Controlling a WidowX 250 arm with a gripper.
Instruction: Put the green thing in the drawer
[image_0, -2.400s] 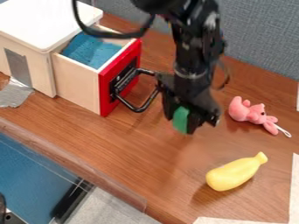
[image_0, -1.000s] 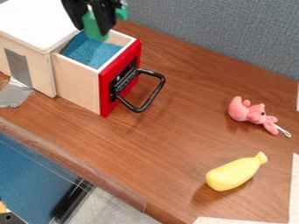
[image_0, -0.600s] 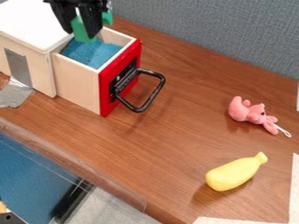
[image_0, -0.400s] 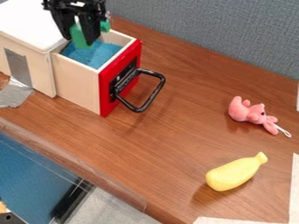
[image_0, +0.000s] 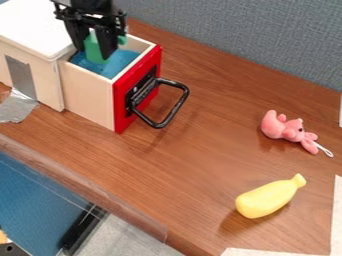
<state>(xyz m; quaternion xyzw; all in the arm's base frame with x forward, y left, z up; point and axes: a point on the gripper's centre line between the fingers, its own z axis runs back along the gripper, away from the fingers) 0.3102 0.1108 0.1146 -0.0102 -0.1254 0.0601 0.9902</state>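
Observation:
The gripper (image_0: 95, 50) hangs over the back left part of the pulled-out drawer (image_0: 90, 96), at the upper left of the view. It is shut on the green thing (image_0: 95, 53), whose lower end points down into the drawer, just above or against the blue lining (image_0: 113, 65). I cannot tell whether it touches the lining. The drawer has light wooden sides and a red front (image_0: 121, 114) with a black handle.
The white-topped cabinet (image_0: 33, 25) stands left of the drawer. The black handle (image_0: 175, 111) juts out to the right. A pink plush toy (image_0: 288, 128) and a yellow squeeze-bottle shape (image_0: 267, 198) lie on the wooden table (image_0: 200, 160) at the right.
From above the table right of the drawer, the gripper has moved to the upper left with the green thing, then lowered over the drawer's inside. The drawer and the toys have stayed put.

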